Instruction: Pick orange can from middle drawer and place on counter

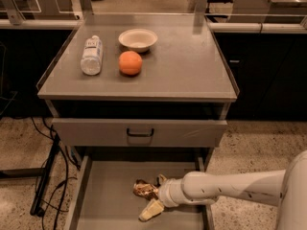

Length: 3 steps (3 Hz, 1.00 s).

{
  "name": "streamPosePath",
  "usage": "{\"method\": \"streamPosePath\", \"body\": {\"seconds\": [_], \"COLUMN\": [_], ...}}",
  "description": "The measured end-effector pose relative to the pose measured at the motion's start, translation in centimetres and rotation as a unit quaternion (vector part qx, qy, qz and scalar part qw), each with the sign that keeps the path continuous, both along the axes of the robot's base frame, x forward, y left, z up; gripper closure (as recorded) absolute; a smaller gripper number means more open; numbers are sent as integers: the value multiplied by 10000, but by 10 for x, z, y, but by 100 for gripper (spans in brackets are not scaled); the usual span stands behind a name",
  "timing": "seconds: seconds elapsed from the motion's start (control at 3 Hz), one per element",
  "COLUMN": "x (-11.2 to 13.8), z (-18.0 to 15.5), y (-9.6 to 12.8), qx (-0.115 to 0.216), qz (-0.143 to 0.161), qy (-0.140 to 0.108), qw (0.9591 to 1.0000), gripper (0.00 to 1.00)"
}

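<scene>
Extending into the middle drawer, our gripper has its fingers spread apart, bracketing the orange can at its 3 o'clock. We judge the grasp not yet made; lifting and placing on the counter at 12 o'clock remain.

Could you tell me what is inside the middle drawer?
The can lies on the drawer floor, with the open hand at it. The arm hides the floor beneath it.

Dim, warm light (tool in shadowed drawer)
</scene>
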<state>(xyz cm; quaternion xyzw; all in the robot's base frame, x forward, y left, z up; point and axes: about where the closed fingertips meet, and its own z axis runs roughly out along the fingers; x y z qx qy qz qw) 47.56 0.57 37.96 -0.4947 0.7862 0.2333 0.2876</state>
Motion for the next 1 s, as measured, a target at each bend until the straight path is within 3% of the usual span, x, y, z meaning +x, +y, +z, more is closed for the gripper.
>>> {"method": "streamPosePath", "body": {"seconds": [1.0], "x": [0], "z": [0], "y": [0], "qx": [0], "qz": [0], "qy": [0], "qw": [10000], "gripper": [73]}}
